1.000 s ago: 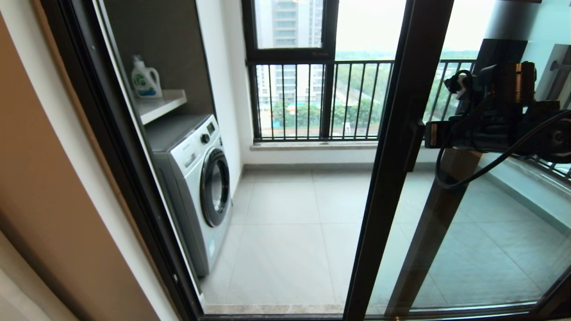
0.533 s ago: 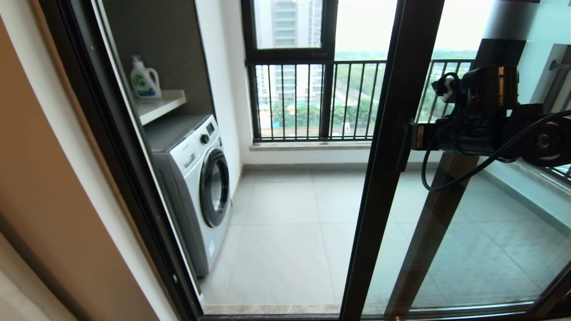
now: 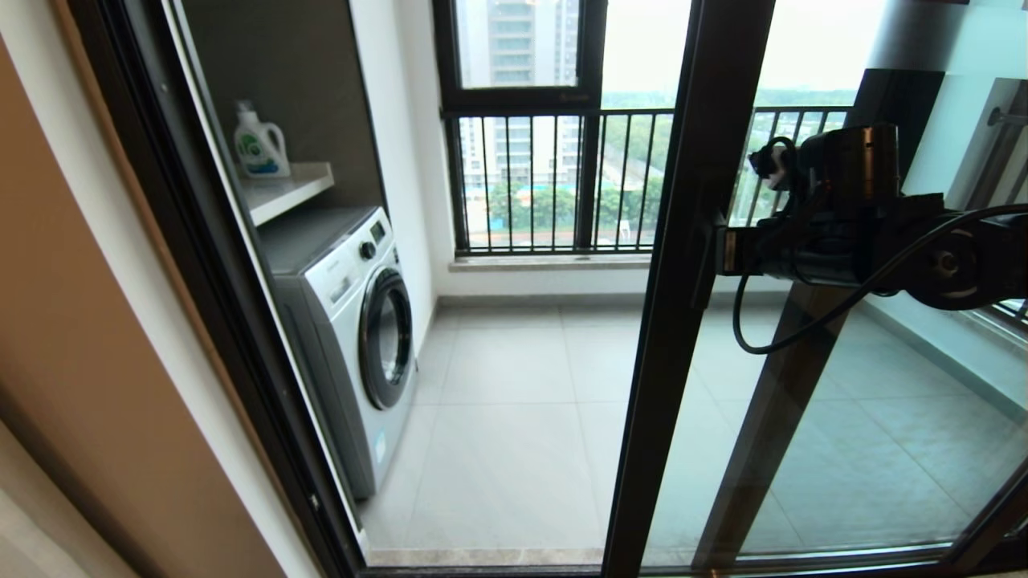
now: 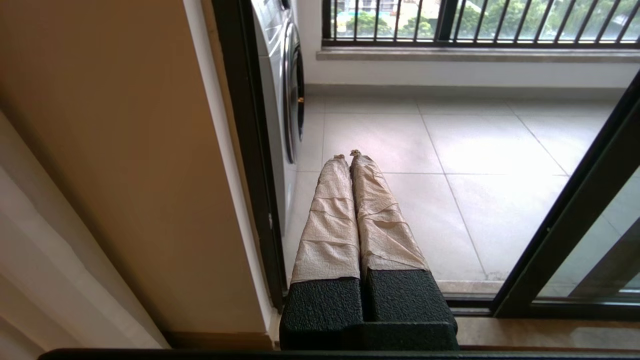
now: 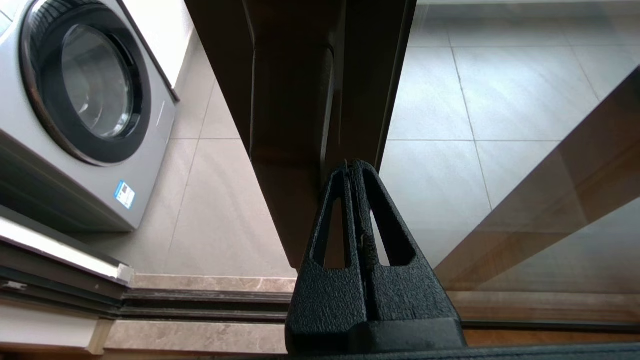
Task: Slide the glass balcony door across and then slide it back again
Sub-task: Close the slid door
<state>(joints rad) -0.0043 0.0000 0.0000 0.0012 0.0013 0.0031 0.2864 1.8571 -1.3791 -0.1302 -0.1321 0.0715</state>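
The glass balcony door (image 3: 683, 305) is a tall sheet of clear glass in a dark brown frame. It stands upright and only partly covers the doorway, leaving a wide open gap on the left. Its black bar handle (image 5: 290, 125) runs up the frame's edge.

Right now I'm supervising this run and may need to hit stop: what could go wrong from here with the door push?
1. The right gripper, shut, only presses its tips behind the bar handle of the glass balcony door; nothing is clamped, so it may slip off.
2. The right arm's loose cable hangs beside the door frame and could snag.
3. The left gripper, shut and idle, sits low by the doorway; the closing door may come near it.
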